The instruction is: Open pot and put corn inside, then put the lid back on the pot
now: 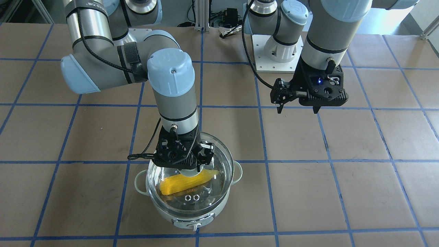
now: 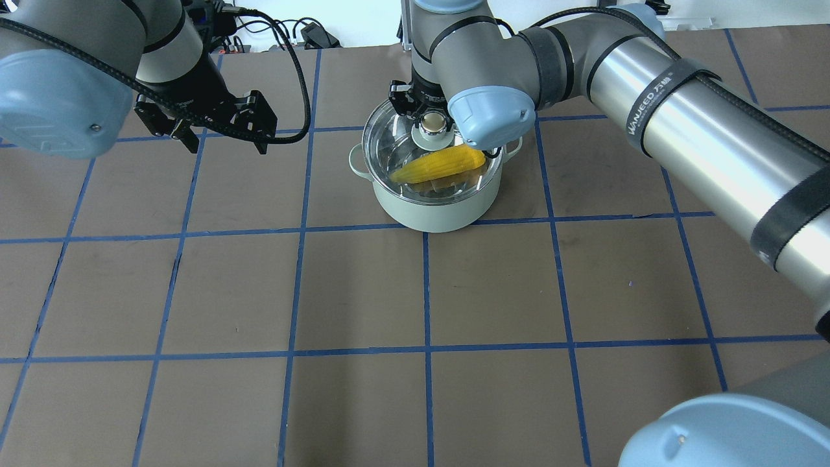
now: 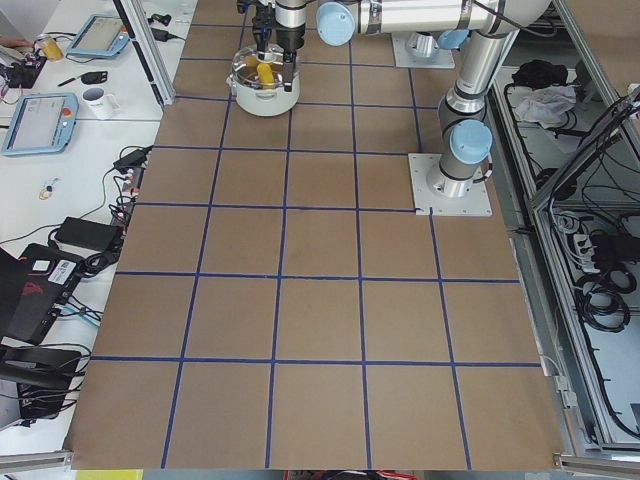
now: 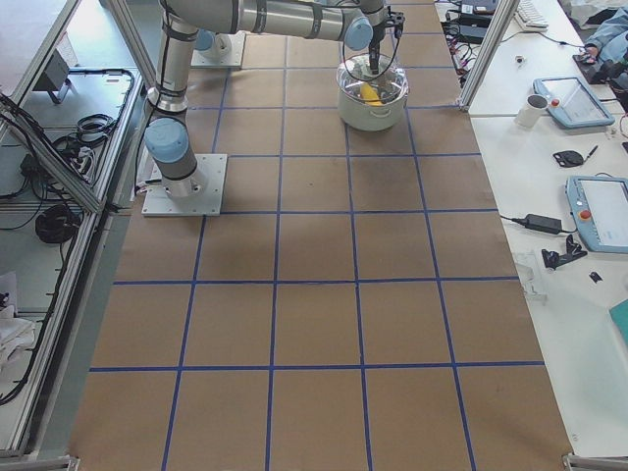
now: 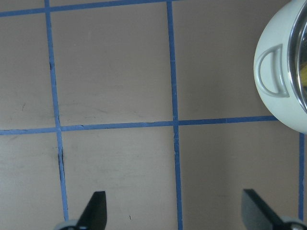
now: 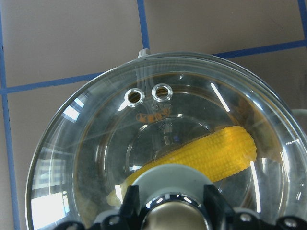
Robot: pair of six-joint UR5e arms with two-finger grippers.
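Note:
The mint-green pot (image 1: 192, 212) stands on the table, and the yellow corn (image 1: 181, 183) lies inside it. The clear glass lid (image 1: 219, 154) covers the pot's mouth; I cannot tell if it rests on the rim or hangs just above it. My right gripper (image 1: 192, 169) points straight down, shut on the lid's knob (image 2: 433, 122). In the right wrist view the fingers (image 6: 129, 203) flank the knob, with the corn (image 6: 216, 153) below the glass and two steam holes in the glass. My left gripper (image 1: 297, 109) is open and empty, hovering above bare table beside the pot (image 5: 273, 96).
Brown paper with blue tape grid lines covers the table. The left arm's white base plate (image 1: 277, 55) is at the table's robot side. Side benches hold tablets (image 4: 599, 211), a mug (image 4: 535, 101) and cables (image 3: 75, 235).

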